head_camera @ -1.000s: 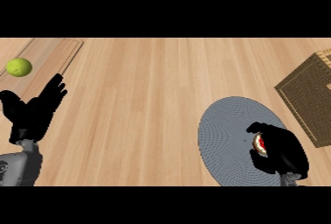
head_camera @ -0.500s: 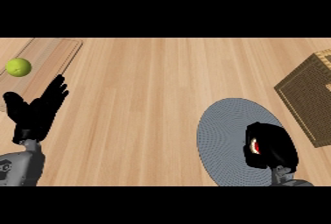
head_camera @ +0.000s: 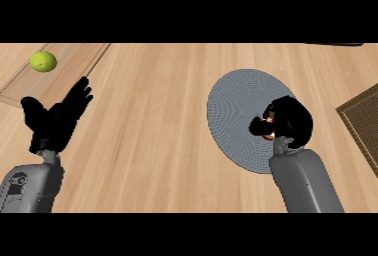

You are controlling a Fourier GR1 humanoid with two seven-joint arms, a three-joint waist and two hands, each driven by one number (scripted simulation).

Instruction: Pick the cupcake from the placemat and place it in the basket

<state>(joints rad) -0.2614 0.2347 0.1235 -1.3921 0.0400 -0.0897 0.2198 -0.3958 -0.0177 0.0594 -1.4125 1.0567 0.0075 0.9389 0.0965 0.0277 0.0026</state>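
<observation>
My right hand (head_camera: 289, 120) hangs over the round grey placemat (head_camera: 232, 107), its fingers curled round the cupcake (head_camera: 270, 127). Only a sliver of red and white shows between the fingers and thumb; the rest of the cupcake is hidden. The brown woven basket (head_camera: 363, 122) sits at the right edge, partly cut off, to the right of that hand. At the left, my left hand (head_camera: 55, 117) rests open with fingers pointing up, holding nothing.
A green lime-like fruit (head_camera: 43, 61) lies on a light wooden board (head_camera: 74, 62) at the top left. The wooden counter (head_camera: 155, 100) stretches between the two hands.
The view has shifted, so the placemat now shows further left and higher, and the basket further right. My right hand has closed more tightly round the cupcake. The left hand keeps its open pose.
</observation>
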